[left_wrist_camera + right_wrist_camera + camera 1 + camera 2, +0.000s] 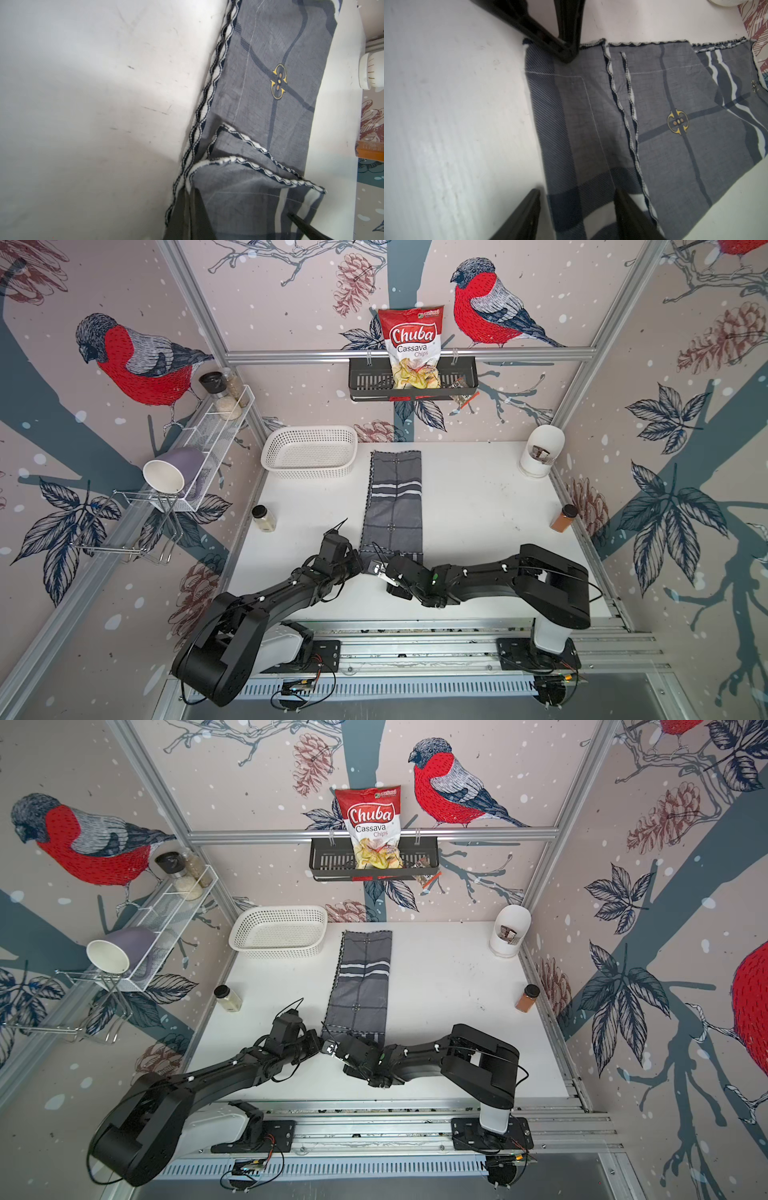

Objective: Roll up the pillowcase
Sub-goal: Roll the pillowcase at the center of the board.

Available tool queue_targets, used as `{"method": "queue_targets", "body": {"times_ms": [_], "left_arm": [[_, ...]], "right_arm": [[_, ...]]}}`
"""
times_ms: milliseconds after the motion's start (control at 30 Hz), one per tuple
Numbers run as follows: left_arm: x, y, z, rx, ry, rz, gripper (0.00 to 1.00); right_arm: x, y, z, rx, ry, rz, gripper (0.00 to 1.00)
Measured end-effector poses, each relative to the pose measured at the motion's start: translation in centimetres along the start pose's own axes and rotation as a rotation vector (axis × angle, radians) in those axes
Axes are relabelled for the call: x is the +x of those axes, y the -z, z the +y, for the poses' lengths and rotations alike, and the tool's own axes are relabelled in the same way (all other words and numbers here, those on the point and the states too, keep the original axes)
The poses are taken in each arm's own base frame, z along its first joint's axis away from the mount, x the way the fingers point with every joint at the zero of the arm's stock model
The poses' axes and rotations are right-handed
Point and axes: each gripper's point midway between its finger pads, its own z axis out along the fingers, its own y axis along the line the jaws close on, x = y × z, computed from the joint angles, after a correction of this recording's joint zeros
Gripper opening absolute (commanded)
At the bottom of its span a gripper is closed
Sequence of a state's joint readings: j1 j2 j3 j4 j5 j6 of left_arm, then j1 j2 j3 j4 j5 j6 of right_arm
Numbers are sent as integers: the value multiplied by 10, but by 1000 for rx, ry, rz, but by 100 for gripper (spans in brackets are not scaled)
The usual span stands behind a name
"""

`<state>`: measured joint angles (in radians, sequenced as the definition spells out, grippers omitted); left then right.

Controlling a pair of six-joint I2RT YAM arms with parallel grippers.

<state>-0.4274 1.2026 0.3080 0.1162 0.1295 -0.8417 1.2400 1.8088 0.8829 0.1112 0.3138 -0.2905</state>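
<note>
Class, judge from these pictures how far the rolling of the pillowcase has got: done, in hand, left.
Done: the pillowcase lies folded into a long narrow strip on the table. In hand: the left claw is shut on a near corner; the right claw stands open astride the near edge. Left: only a first flat turn shows at the near end, so the rest of the strip is to be rolled.

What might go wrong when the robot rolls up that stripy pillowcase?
1. The left gripper pinches only a corner of the pillowcase, so it may slip out.
2. The right gripper is open around the same edge; if one side lifts alone, the roll may start crooked.
3. Loose layers overlap at that end, so one might get left behind.
</note>
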Motion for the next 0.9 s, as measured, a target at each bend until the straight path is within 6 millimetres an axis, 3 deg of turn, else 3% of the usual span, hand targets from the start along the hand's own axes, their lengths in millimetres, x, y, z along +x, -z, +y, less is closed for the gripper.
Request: {"method": "queue_targets", "body": {"times_ms": [100, 233, 333, 567, 667, 800, 900], "left_arm": [[-1, 5, 0, 6, 24, -13, 10], [-8, 17, 2, 20, 77, -51, 11], [-21, 34, 0, 37, 107, -129, 19], [-50, 62, -18, 74, 30, -258, 20], [-55, 62, -28, 86, -24, -256, 23], [-47, 52, -38, 135, -93, -209, 26], [-37, 43, -42, 182, -124, -179, 26]], "right_arm": [[3, -5, -1, -36, -10, 9, 0], [0, -6, 4, -170, -35, 28, 0], [-9, 2, 7, -356, -109, 33, 0], [17, 26, 20, -745, -323, 214, 0], [12, 36, 18, -852, -371, 233, 0], [0, 46, 2, -939, -412, 210, 0], [2, 45, -12, -976, -454, 220, 0]]}}
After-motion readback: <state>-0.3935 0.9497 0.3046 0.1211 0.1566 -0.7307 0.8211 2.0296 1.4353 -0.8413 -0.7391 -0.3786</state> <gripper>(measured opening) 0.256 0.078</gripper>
